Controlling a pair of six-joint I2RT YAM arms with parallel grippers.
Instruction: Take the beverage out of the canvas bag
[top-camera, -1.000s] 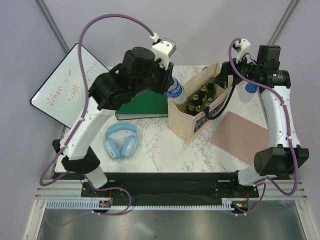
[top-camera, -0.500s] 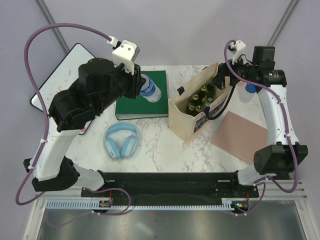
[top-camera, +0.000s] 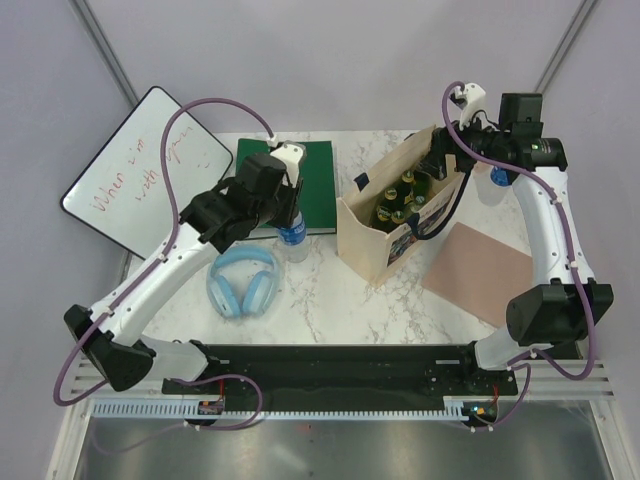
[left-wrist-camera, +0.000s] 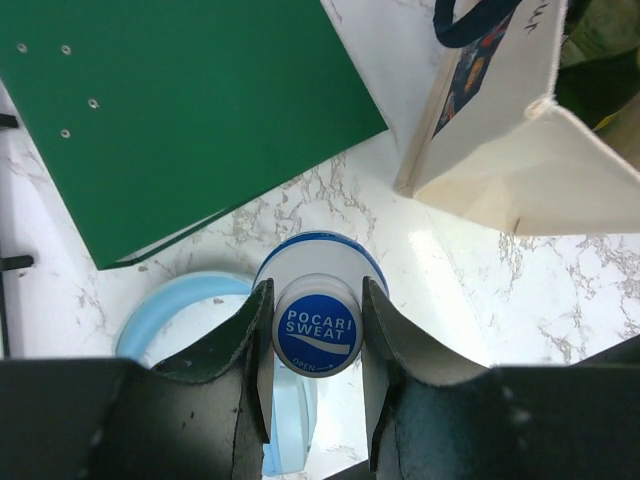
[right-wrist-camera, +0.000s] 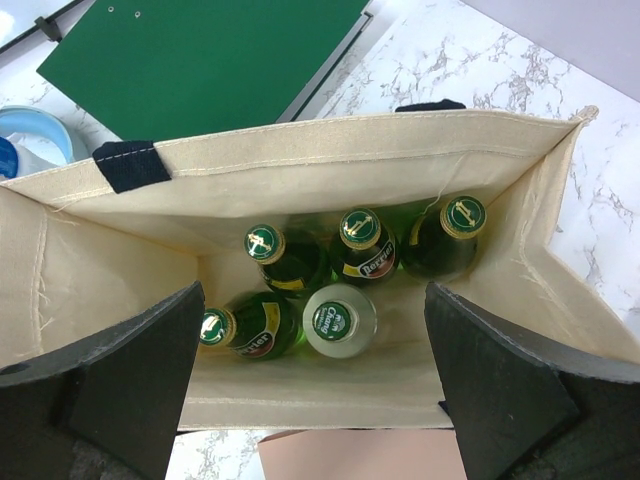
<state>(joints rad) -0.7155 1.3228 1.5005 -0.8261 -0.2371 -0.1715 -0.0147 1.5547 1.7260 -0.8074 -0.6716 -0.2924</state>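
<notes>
My left jaws are clenched on the neck of the Pocari Sweat bottle (left-wrist-camera: 317, 333), just under its blue cap. The bottle stands upright, long axis vertical, outside the canvas bag (top-camera: 375, 245) and well to its left. Under it lies the marble counter (top-camera: 320, 295), with the green binder (left-wrist-camera: 180, 110) on the far side and the light blue headphones (top-camera: 243, 282) just beside. Whether its base touches the counter I cannot tell. I judge the move ahead is straight down, then letting go. My right jaws are spread wide over the bag's open mouth, gripping nothing. Directly beneath them stand four green bottles (right-wrist-camera: 290, 262) and one clear Chang bottle (right-wrist-camera: 338, 320), necks up, nearer that arm.
</notes>
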